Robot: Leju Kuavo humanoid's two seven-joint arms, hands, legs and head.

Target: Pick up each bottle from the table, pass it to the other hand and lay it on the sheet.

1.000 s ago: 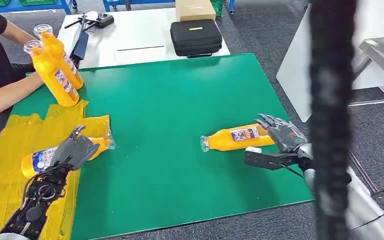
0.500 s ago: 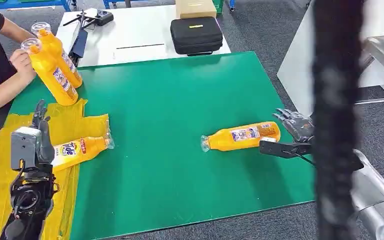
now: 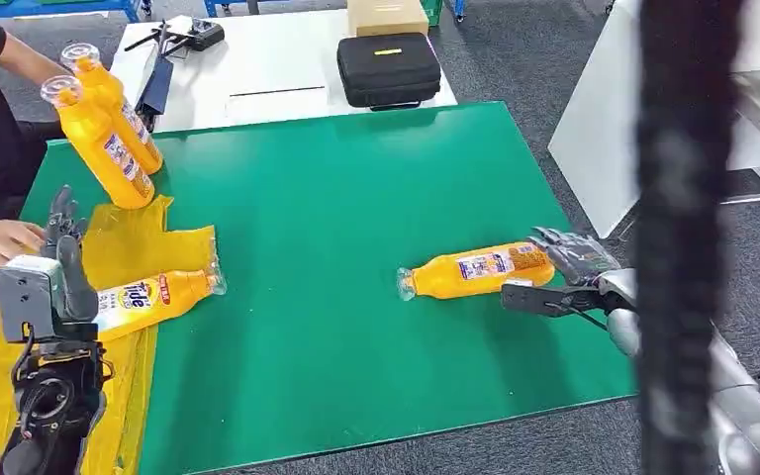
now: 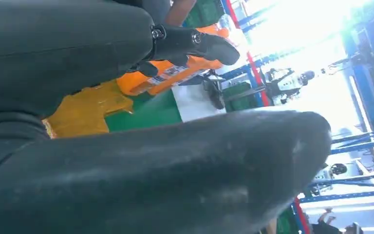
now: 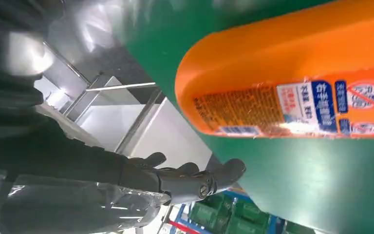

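Hovering above the yellow sheet [image 3: 0, 376], the left hand [image 3: 54, 282] is raised, fingers apart and empty, beside a lying Tide bottle [image 3: 153, 297]. Across the green table [image 3: 327, 198], the right hand [image 3: 559, 277], fingers spread, flanks another lying orange bottle [image 3: 475, 270]. Farther back, two bottles [image 3: 104, 129] stand together.
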